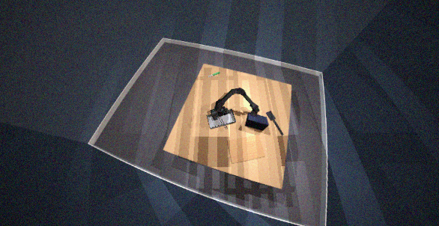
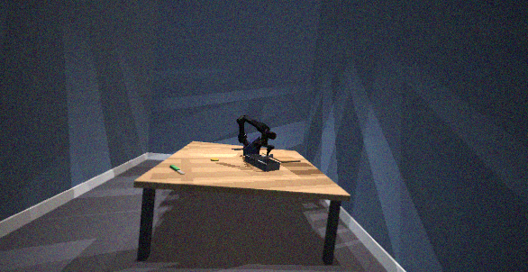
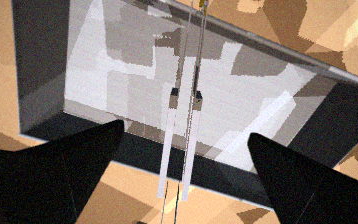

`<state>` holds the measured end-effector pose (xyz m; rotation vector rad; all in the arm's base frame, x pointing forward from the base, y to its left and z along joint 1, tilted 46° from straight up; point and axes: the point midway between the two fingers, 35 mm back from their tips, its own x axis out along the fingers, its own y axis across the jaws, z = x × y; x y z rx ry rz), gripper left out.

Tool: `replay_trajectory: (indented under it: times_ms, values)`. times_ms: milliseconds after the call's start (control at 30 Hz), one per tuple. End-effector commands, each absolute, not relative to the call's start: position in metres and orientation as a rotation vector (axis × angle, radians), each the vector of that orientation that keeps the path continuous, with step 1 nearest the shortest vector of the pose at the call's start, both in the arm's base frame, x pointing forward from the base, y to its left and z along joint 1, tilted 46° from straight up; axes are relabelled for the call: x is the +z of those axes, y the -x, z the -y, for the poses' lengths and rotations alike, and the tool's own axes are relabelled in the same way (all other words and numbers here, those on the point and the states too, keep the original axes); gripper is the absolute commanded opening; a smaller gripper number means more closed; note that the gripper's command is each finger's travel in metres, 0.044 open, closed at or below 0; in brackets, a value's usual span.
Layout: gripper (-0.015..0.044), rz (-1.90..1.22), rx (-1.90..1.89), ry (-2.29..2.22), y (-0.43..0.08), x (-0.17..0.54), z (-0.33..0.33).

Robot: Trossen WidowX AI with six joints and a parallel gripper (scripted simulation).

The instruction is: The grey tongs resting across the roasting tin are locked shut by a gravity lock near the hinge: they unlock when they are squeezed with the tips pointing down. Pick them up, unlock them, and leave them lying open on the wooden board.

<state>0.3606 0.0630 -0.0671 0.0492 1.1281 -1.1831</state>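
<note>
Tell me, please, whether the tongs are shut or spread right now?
Shut: the tongs lie across the roasting tin, arms close and parallel, between the open tool.

green marker (image 1: 214, 75) (near edge), black spatula (image 1: 274, 122) — table (image 1: 195, 110)
</note>
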Motion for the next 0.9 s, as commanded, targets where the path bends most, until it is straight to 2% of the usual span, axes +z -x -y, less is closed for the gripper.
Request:
replay_trajectory:
  times_ms: [0,867]
  values:
    - [0.0440,-1.127,-1.183,-0.042,-0.360,-0.072,-0.057]
    - [0.0440,-1.126,-1.185,-0.040,-0.357,-0.102,-0.027]
